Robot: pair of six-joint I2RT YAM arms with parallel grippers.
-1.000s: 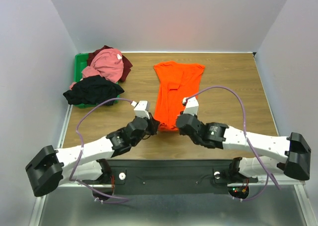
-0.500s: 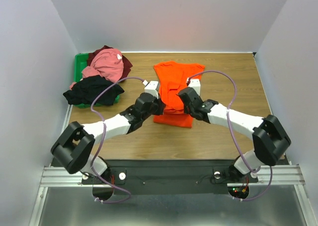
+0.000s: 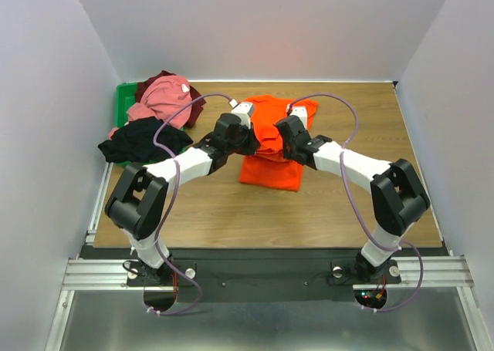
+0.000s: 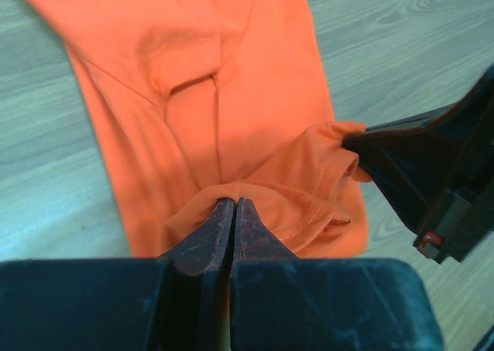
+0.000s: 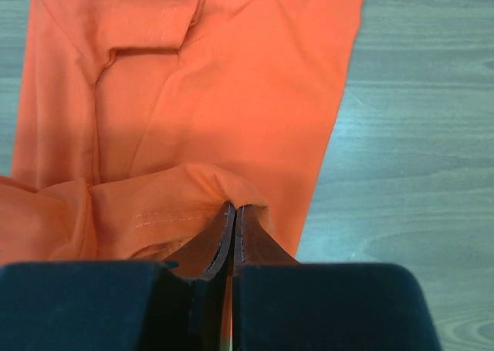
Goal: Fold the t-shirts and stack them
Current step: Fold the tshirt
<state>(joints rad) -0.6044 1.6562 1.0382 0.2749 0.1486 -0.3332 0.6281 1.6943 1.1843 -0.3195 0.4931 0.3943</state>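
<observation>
1. Left wrist view: left gripper [image 4: 234, 206] has its jaws pressed together w/ a pinch of cloth between them, a bunched hem edge of the orange t-shirt [image 4: 231, 81]. The rest of the shirt lies flat below on the wood table [image 4: 401, 50], creases running down its middle. At the right, the right gripper [image 4: 353, 143] holds the other end of the same raised hem. The cloth sags a little between the two grippers.
2. Right wrist view: right gripper jaws are closed tight, w/ an orange fold caught at the tips. A stitched hem line shows just left of the tips. Under it the shirt is spread flat, its right edge straight against bare table.
3. Top view: both arms reach fwd to mid-table, wrists close together over the orange shirt. Its near part is doubled back over itself, w/ a fold line at the near edge. The collar end lies toward the far wall.
4. Top view, far-left corner: pink t-shirt [image 3: 166, 96], maroon t-shirt [image 3: 197, 102] and black t-shirt [image 3: 143, 141] are heaped unfolded on the green bin [image 3: 122, 104]. Pink is on top, and black spills over the bin's near rim. The heap is apart from the orange shirt.
</observation>
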